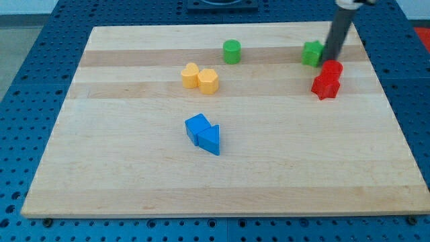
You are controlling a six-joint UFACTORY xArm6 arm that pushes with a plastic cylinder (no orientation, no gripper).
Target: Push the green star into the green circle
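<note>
At the lower middle of the frame sit two blue blocks (203, 134), touching. Higher up and left of centre, two yellow blocks (199, 78) touch. At the upper right, two red blocks (327, 79) sit just below my tip (329, 58). The tip is a bare rod that grips nothing, and it stands against the right side of the green star (312, 53). The green circle (232, 51) lies well apart to the star's left, on nearly the same line, so a leftward push looks right.

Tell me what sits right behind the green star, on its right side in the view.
My tip stands at the green star, on its right edge, just above the red blocks. The rod covers that edge, so contact cannot be confirmed.
</note>
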